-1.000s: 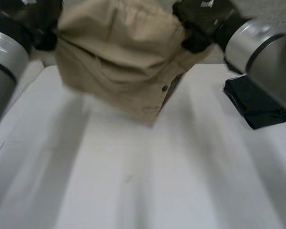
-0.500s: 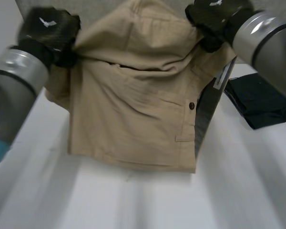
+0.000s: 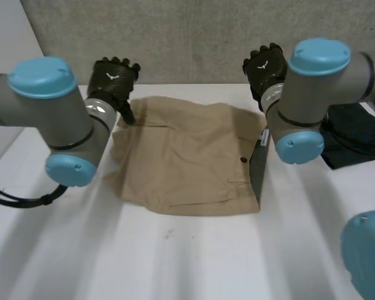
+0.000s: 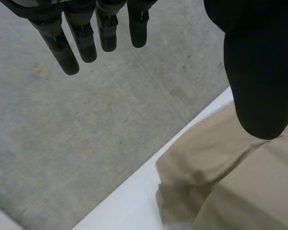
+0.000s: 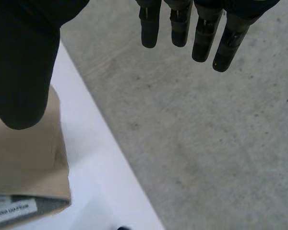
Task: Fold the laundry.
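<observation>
Tan shorts (image 3: 187,162) lie flat on the tabletop (image 3: 194,256). Left hand (image 3: 112,78) is at their ten o'clock and right hand (image 3: 265,65) at two, both spread, gripping nothing.

left arm (image 3: 50,122), right arm (image 3: 303,103): thick grey cylindrical joints, round light-blue caps. left hand (image 3: 112,78), right hand (image 3: 265,65): matte black, small white mark on each back. fingers (image 4: 81,38) slim, segmented, round-tipped; thumb (image 4: 259,81) broad, smooth.
</observation>
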Robot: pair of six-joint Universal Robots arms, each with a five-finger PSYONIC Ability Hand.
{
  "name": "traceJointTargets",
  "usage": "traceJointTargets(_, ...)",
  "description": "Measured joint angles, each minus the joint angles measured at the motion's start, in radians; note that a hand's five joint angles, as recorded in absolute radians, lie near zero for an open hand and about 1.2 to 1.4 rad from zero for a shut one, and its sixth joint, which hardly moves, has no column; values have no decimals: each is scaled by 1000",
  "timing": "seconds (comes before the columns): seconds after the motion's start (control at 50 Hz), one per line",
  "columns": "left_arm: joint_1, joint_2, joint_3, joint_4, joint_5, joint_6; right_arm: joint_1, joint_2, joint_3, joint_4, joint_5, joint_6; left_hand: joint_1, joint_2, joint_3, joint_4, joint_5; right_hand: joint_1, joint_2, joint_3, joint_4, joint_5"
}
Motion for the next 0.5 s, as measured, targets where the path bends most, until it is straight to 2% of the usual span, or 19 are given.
traceJointTargets(0.08,5,133,-154,-7,-22,-1,3,-172,208,69,-39,60,6,6,4,6,3,0,0,0,0,0)
traceJointTargets(0.22,8,318,-467,-33,-13,1,4,-402,604,139,-205,141,83,80,71,84,62,0,0,0,0,0)
traceJointTargets(0.34,26,357,-637,-66,27,3,3,-469,889,120,-305,184,205,203,195,205,186,0,0,0,0,0)
traceJointTargets(0.5,88,259,-679,-75,70,1,2,-457,1093,-97,-321,215,253,256,250,262,240,52,77,87,61,60)
